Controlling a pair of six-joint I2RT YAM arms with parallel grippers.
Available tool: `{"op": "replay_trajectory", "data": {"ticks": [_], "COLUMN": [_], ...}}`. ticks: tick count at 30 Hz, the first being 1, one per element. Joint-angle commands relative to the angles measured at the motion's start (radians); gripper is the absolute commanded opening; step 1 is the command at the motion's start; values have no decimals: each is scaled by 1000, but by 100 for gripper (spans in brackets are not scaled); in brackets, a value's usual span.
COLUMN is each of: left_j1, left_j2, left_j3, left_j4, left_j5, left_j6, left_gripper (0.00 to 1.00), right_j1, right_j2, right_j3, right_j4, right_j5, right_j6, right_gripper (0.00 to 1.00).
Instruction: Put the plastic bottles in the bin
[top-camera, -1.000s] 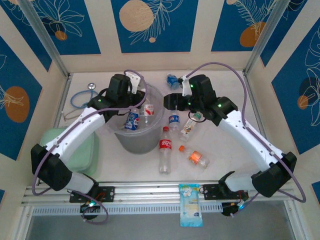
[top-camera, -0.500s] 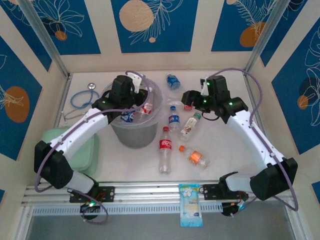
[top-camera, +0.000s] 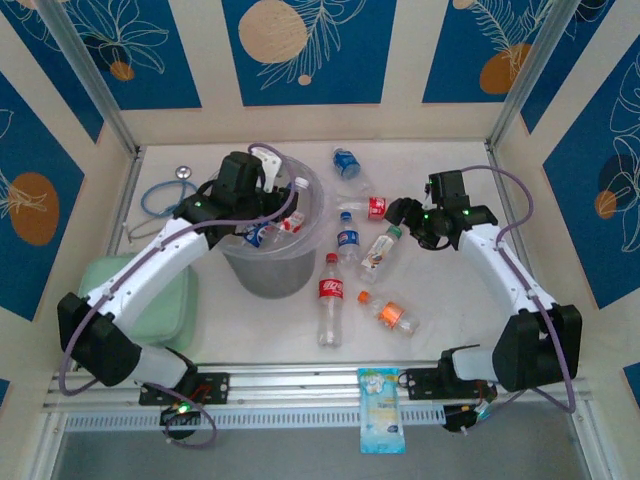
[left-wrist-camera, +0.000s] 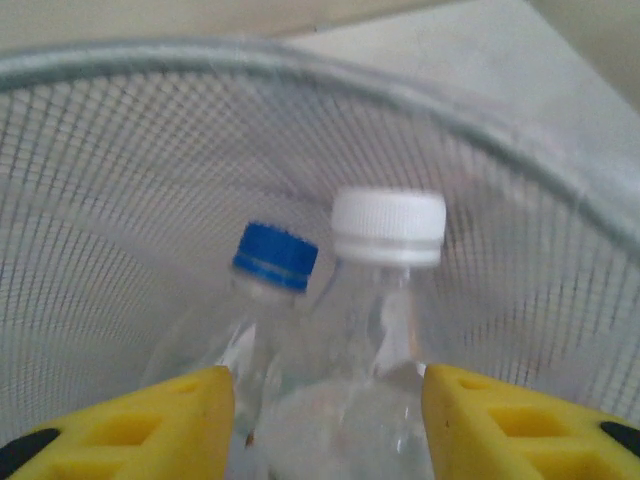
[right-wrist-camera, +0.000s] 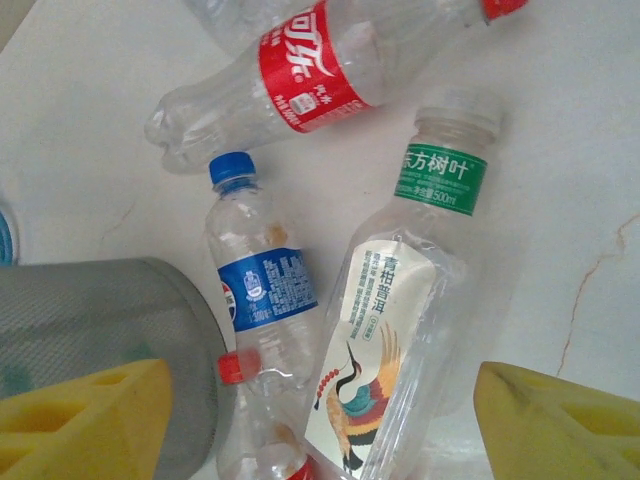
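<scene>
Left jaws parted, white-capped bottle (left-wrist-camera: 388, 228) between | right jaws spread over green-label bottle (right-wrist-camera: 400, 330)

the cell is closed in by cream walls (top-camera: 200, 70) set with deep blue panels (top-camera: 305, 55), each drawn over with thin white leaf outlines. a pale tan disc (top-camera: 272, 30) sits on the middle back panel, and orange discs (top-camera: 505, 68) mark the side ones. slim metal posts (top-camera: 90, 85) run up the two far corners. the white tabletop (top-camera: 450, 310) carries faint brownish veins, plain in the right wrist view (right-wrist-camera: 600, 270). an aluminium rail (top-camera: 300, 382) crosses its near edge. the light is soft and even, with weak shadows.
</scene>
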Motion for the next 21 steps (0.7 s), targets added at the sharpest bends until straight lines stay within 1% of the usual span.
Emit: {"op": "replay_trajectory", "data": {"ticks": [1,4,6,7,9,12,14,15,17,19,21], "left_j1": [-11,-10,-10,-10,-10,-10,-10,-10,-8,-8,-8], "left_j2": [-44,-71,-91,-100,-115,-128,-138,-144,-154,-156,-160], "left_j3": [51,62,78,90,113,146,158,163,167,167,160], "left_j4": [-111,-128,-145,-155,-171,-182,-186,-187,-186,-187,-189], "left_j5": [11,17,17,21,36,53,47,42,45,68,94], "left_j6": [31,35,37,37,31,23,24,25,22,10,-1], "left_gripper": [62,70,72,72,74,75,75,75,75,75,75], "right_j1": [42,118,152,166,218,307,366,390,421,443,466], "right_j2": [-26,-40,-51,-58,-63,-40,-18,-2,46,110,180], "right_j3": [18,65,54,39,16,23,16,4,-15,-7,22], "right_j4": [8,-83,-121,-118,-116,-162,-161,-133,-67,-32,-26], "right_j5": [-14,7,-28,-57,-118,-112,-85,-84,-112,-126,-123], "right_j6": [16,-47,-47,-42,-18,21,42,55,78,86,80], "right_gripper": [75,73,70,67,57,53,51,50,51,52,56]}}
